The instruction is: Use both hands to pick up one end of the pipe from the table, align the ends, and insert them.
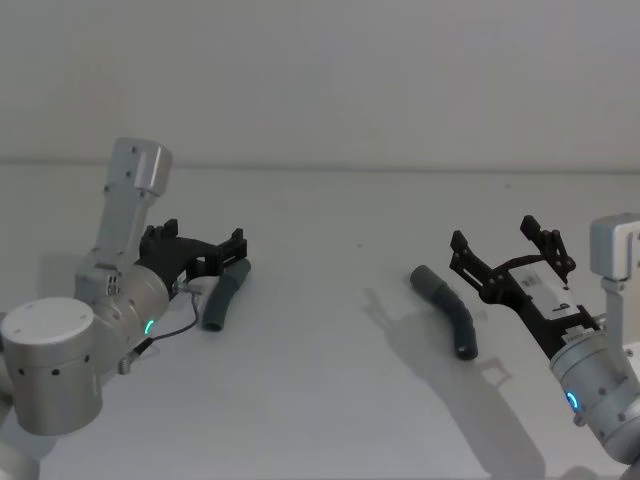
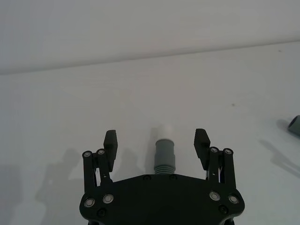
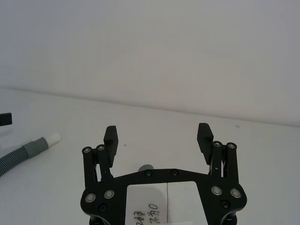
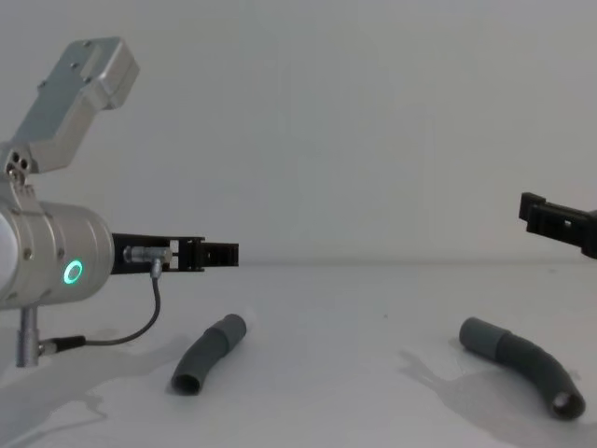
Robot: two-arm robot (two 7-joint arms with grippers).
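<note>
Hovering above the short piece (image 1: 222, 297), the left gripper (image 1: 203, 238) has its fingers spread wide and holds nothing. In the head view this piece lies on the table (image 1: 320, 400) at 9 o'clock of the work area. Its axis runs from 7 o'clock to 1 o'clock, with the 1 o'clock end under the gripper.

In the left wrist view the left gripper (image 2: 156, 140) looks down on the piece. The grey cuff (image 2: 165, 152) and its white tip (image 2: 164, 131) appear in the gap between the two fingers (image 2: 110, 142), clear of both.

In the chest view the left gripper (image 4: 221, 253) is level and well above the table. The short piece (image 4: 207, 355) rests flat beneath it at 6 o'clock, untouched. A green ring light (image 4: 72, 273) glows on the left wrist.

The right gripper (image 1: 495, 235) sits at 3 o'clock of the work area, fingers wide apart and empty. The long piece (image 1: 448, 312) lies on the table just beside it toward 9 o'clock. This piece is curved, with its plain sleeve (image 1: 425, 277) at the 11 o'clock end and its dark open end at 5 o'clock.

In the right wrist view the right gripper (image 3: 158, 136) shows the same wide gap, with the grey end of the long piece just showing between the fingers at the palm's edge. The short piece (image 3: 23, 153) lies farther off.

The chest view places the right gripper (image 4: 557, 219) at the 3 o'clock edge, raised above the long piece (image 4: 522, 362) and not in contact. The two pieces lie well apart.
</note>
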